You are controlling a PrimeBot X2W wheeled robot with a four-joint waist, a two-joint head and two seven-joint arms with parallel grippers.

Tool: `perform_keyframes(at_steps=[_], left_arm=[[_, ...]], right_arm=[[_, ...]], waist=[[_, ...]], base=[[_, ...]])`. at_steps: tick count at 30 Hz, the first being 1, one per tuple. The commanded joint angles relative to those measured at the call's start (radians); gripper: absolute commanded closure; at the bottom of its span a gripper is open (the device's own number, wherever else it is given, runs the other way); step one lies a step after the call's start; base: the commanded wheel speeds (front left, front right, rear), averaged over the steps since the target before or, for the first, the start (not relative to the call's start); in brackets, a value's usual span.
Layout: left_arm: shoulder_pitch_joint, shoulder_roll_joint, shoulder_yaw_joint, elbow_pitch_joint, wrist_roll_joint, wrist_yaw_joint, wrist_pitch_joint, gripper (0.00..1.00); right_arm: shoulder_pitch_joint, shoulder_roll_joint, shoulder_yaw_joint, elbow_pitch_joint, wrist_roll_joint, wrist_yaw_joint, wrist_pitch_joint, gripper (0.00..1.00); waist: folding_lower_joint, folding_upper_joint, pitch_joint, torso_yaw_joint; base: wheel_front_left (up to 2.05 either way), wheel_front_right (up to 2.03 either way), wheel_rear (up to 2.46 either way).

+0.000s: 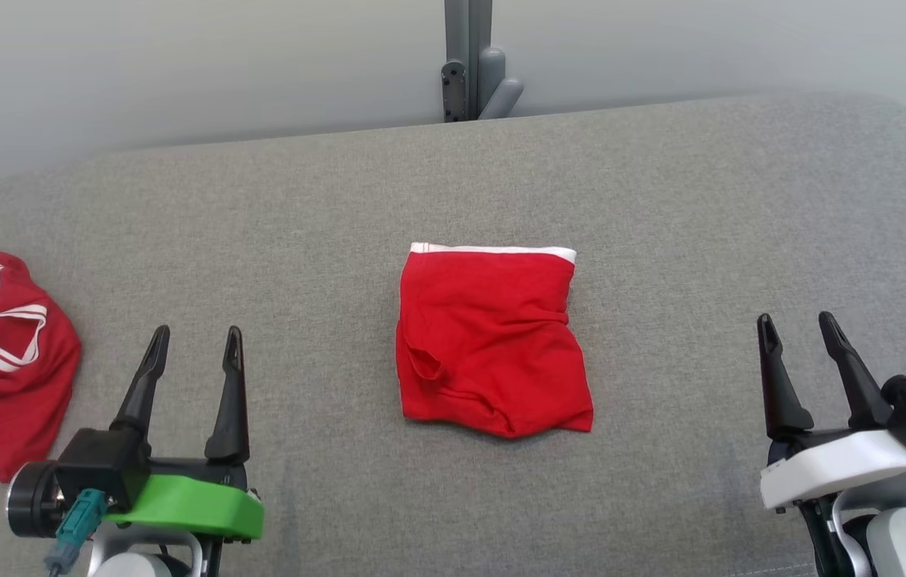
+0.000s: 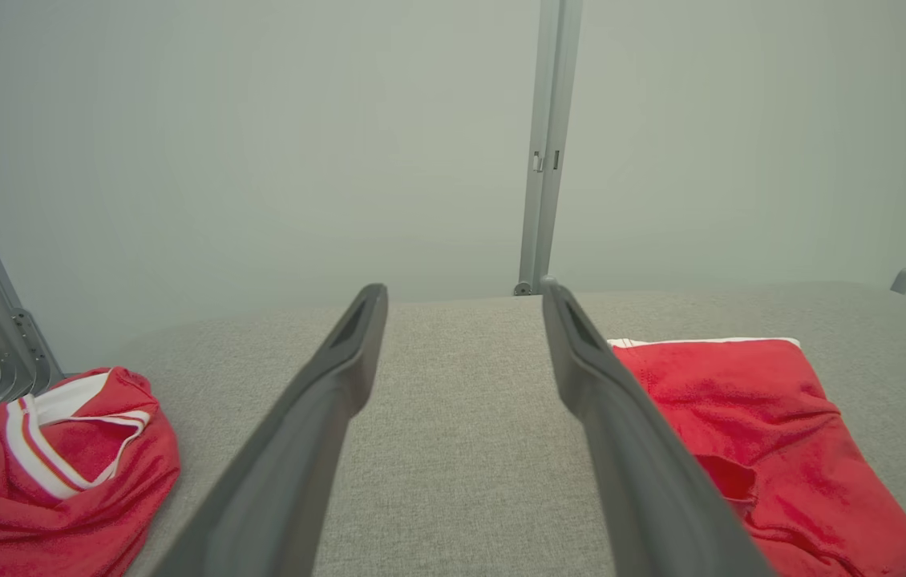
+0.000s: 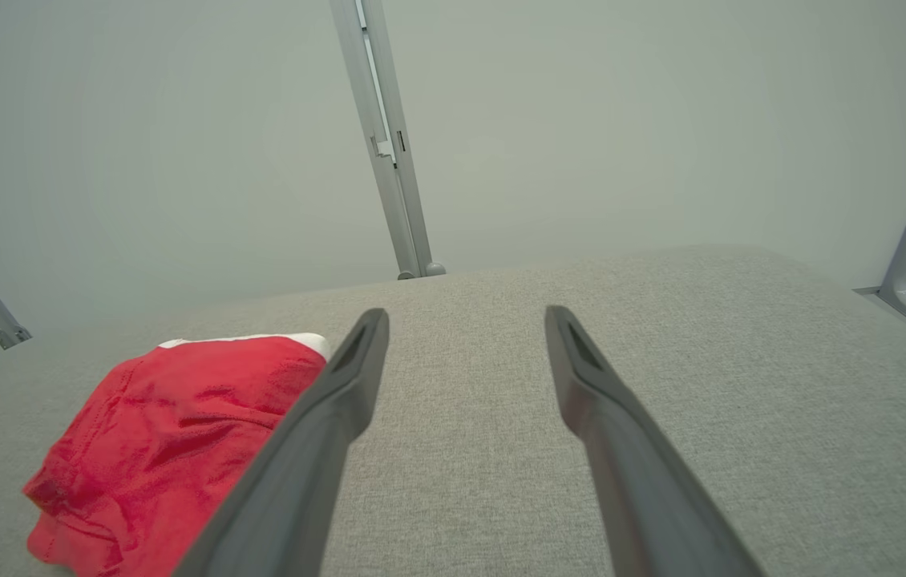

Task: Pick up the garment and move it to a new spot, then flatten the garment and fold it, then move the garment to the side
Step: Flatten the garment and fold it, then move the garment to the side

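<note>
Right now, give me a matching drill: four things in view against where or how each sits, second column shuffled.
Things:
1. folded red garment
2. striped red garment
3. left gripper
4. right gripper

Places or states:
A. lower right of the head view, open, on a white mount
B. lying in the middle of the grey surface
C. lower left of the head view, open, on a green mount
D. bunched up at the surface's left edge

Pairs: 1-B, 2-D, 3-C, 4-A.

Grey padded table (image 1: 661,200) holds a folded red garment (image 1: 493,340) and crumpled shirt (image 1: 4,361).
</note>
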Motion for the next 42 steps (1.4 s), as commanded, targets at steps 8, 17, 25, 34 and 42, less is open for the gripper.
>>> perform_keyframes(at_steps=[8, 17, 25, 34, 42], left_arm=[[0.065, 0.028, 0.0, -0.021, -0.009, 0.007, 0.007, 0.0], [0.059, 0.052, 0.009, -0.026, -0.014, 0.001, 0.01, 0.0], [0.046, 0.048, 0.004, -0.031, -0.02, 0.004, 0.011, 0.0], [0.009, 0.043, -0.002, -0.037, -0.018, 0.002, 0.009, 0.0], [-0.068, 0.015, -0.028, -0.027, -0.007, -0.018, -0.005, 0.0]], right_arm=[[0.069, 0.006, 0.0, -0.049, -0.003, 0.0, 0.035, 0.0], [0.083, 0.011, -0.003, -0.082, -0.011, 0.0, 0.058, 0.0], [0.076, 0.009, -0.003, -0.078, -0.006, 0.0, 0.06, 0.0], [0.032, 0.0, 0.005, -0.048, 0.012, 0.0, 0.066, 0.0], [-0.101, -0.003, 0.116, 0.103, 0.053, 0.0, 0.065, 0.0]], waist=[[0.0, -0.0001, -0.068, 0.001], [0.0, -0.0001, -0.07, 0.003], [0.0, -0.0001, -0.062, 0.008], [0.0, -0.0001, -0.023, 0.035], [0.0, -0.0001, 0.072, 0.108]], base=[[0.0, 0.0, 0.0], [0.0, 0.0, 0.0], [0.0, 0.0, 0.0], [0.0, 0.0, 0.0], [0.0, 0.0, 0.0]])
